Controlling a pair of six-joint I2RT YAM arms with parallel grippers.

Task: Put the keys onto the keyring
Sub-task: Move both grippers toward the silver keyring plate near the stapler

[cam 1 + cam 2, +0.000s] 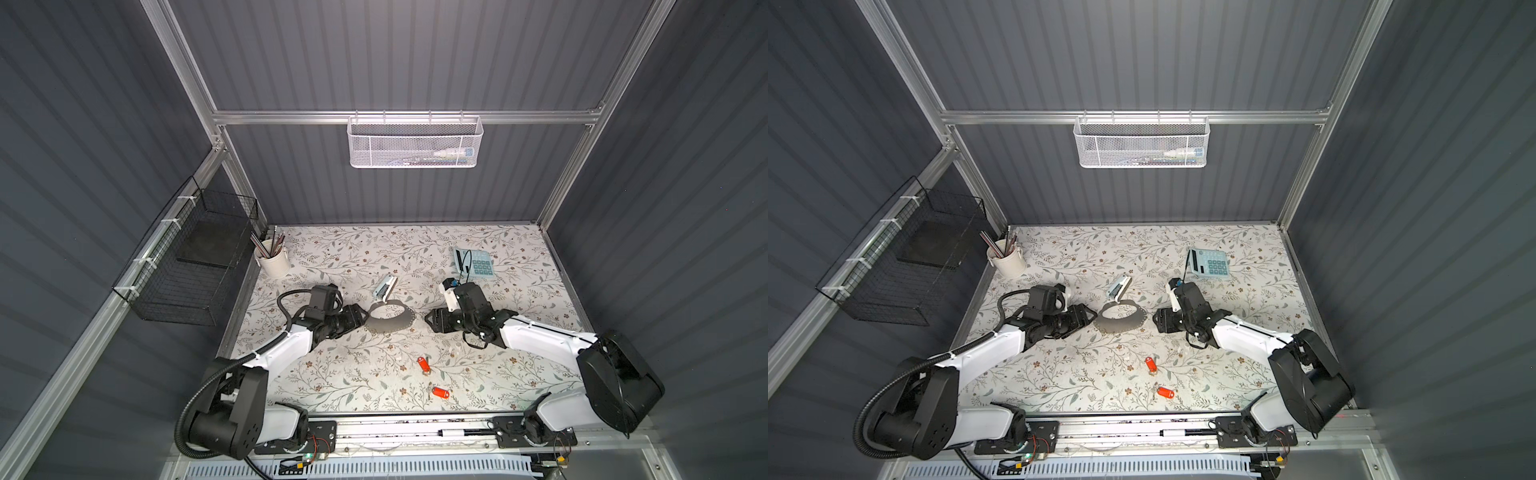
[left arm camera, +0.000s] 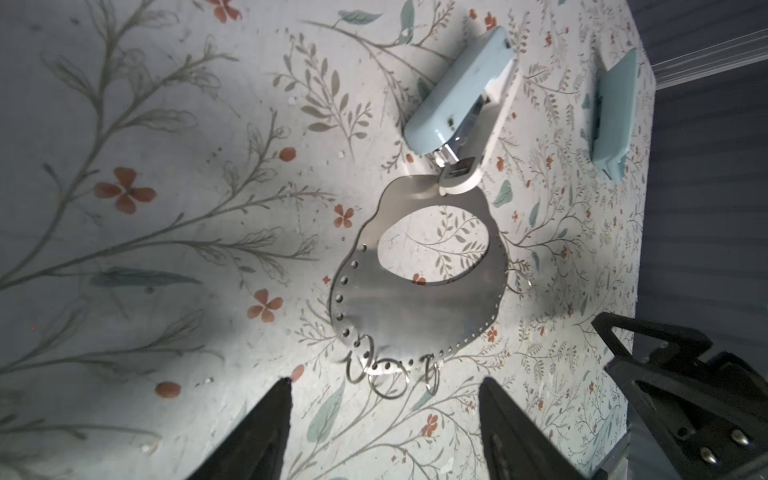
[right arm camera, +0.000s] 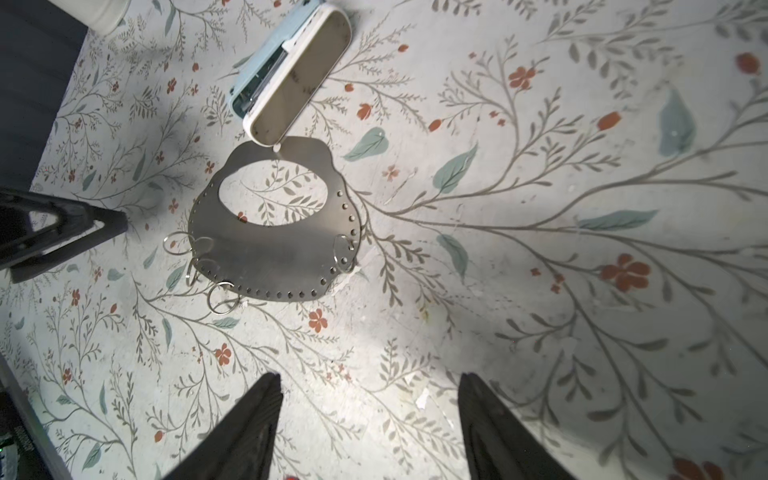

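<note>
Left pincer: left pincer [image 1: 365, 316] [image 2: 385, 384] sits low at the keyring's left edge. Its jaws are apart with nothing between them. You seem lined up on the rim to steady or lift it.
Stapler: stapler [image 1: 384, 286] [image 2: 461, 91] lies tilted behind the keyring, its front end touching the far rim. It may hinder a lift.
Keyring: keyring [image 1: 392, 327] [image 1: 1121, 323] [image 3: 274, 253] lies flat on the table [image 1: 316, 386], between both pincers. Small wire rings [image 2: 432, 374] hang from rim holes on the side facing you, so keys would go on there.
Keys: both keys [image 1: 422, 363] [image 1: 440, 392] lie loose near the front edge, well apart from the keyring, neither attached.
Right pincer: right pincer [image 1: 428, 320] [image 3: 370, 380] faces the keyring's right edge, near but not touching. Jaws are apart and empty.
Stage: early, judging by the untouched keys. You need one key in hand next.
</note>
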